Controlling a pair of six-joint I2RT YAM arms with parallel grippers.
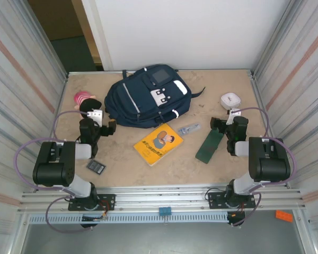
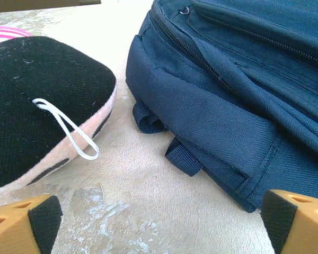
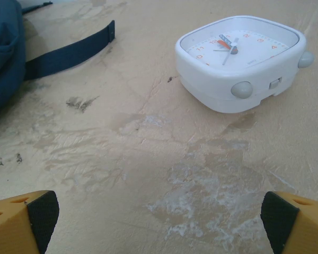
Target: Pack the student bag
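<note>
1. Bases of both arms sit at the bottom edge of the overhead view. Just above the left one, a small dark flat gadget (image 1: pixel 96 166) lies on the table (image 1: pixel 175 169).
2. Higher up, near the middle of that frame, I see a yellow book (image 1: pixel 158 144) with a dark green flat case (image 1: pixel 209 145) to its right. A small grey item (image 1: pixel 189 128) lies between and above them.
3. My left claw (image 2: pixel 159 222) is spread wide with nothing between its fingers. In its wrist view the orange fingertips (image 2: pixel 37 222) sit in the two bottom corners over bare table.
4. My right claw (image 3: pixel 159 219) is spread just as wide and is also empty, hovering over scuffed tabletop.
5. The student bag (image 1: pixel 143 98) lies flat in the upper middle of the overhead view, up and to the right of the left claw, near it but not touching. In the left wrist view its navy side takes up the right half of the frame.
6. In the right wrist view the bag's edge shows at the upper left border, with a dark strap (image 3: pixel 69 53) trailing rightwards. It is well apart from the right claw.
7. A black and pink plush toy (image 2: pixel 37 106) with a white loop lies at the upper left of the left wrist view, beside the bag with a strip of table between them.
8. A white alarm clock (image 3: pixel 238 63) lies at the upper right of the right wrist view, apart from the claw.
</note>
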